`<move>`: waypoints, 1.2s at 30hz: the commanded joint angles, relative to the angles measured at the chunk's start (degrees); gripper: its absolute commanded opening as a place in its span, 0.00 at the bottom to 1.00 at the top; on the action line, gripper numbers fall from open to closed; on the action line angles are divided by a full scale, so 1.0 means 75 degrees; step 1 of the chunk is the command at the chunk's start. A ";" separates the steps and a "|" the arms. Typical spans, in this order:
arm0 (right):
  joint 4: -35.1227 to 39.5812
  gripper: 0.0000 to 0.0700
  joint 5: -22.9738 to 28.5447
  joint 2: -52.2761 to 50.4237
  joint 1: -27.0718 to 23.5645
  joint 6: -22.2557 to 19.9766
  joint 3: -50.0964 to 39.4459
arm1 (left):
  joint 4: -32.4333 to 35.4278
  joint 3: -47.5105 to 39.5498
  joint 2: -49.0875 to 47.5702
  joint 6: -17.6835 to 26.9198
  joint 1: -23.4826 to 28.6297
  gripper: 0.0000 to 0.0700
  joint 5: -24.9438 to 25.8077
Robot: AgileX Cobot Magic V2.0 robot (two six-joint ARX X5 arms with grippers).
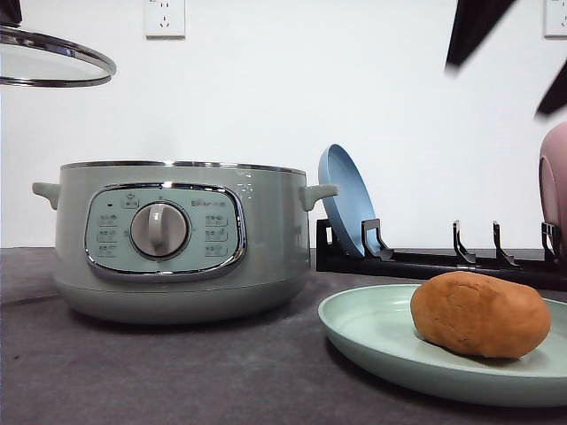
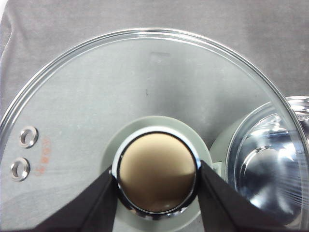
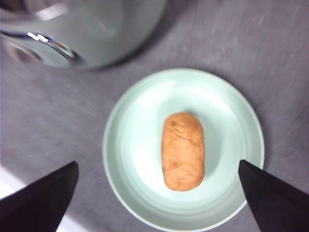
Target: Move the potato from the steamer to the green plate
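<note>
Left gripper (image 2: 157, 193) is clamped on the knob (image 2: 157, 179) of the glass lid (image 1: 53, 57), held high above and left of the steamer (image 1: 173, 239), pot open. Risk: the knob is smooth & round, so any tilt could let the lid slip and drop onto the chrome rim or the surface (image 1: 159, 372).

Potato (image 1: 479, 313) already lies on the green plate (image 1: 372, 332), right of the steamer, near the middle of the plate, well inside the rim.

Right gripper (image 3: 157, 193) hangs above it, spread wide, nothing held.

Surface: grey, cloth-like. Behind: black rack (image 1: 425, 257) w/ blue plate (image 1: 345, 199), pink dish (image 1: 555, 181), white wall (image 1: 292, 97), sockets.
</note>
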 commanded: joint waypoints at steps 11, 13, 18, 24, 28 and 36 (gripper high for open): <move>-0.0941 1.00 -0.0119 -0.2177 0.0038 0.0751 0.0769 | 0.0313 0.0338 0.0050 -0.0020 -0.0022 0.00 -0.0003; -0.1085 1.00 -0.0117 -0.2468 0.0038 0.0769 0.0769 | 0.0311 0.0338 0.0050 -0.0020 -0.0055 0.00 0.0000; -0.1349 1.00 -0.0119 -0.3078 0.0038 0.0787 0.0769 | 0.0290 0.0338 0.0050 -0.0033 -0.0263 0.00 0.0053; -0.1366 1.00 -0.0181 -0.3526 0.0038 0.0870 0.0769 | 0.0251 0.0338 0.0050 -0.0139 -0.0817 0.00 0.0105; -0.1363 1.00 -0.0175 -0.3696 0.0038 0.0872 0.0769 | 0.0252 0.0338 0.0050 -0.0166 -0.1329 0.00 0.0109; -0.1329 1.00 -0.0169 -0.3731 0.0038 0.0869 0.0766 | 0.0250 0.0319 0.0064 -0.0195 -0.2441 0.00 0.0111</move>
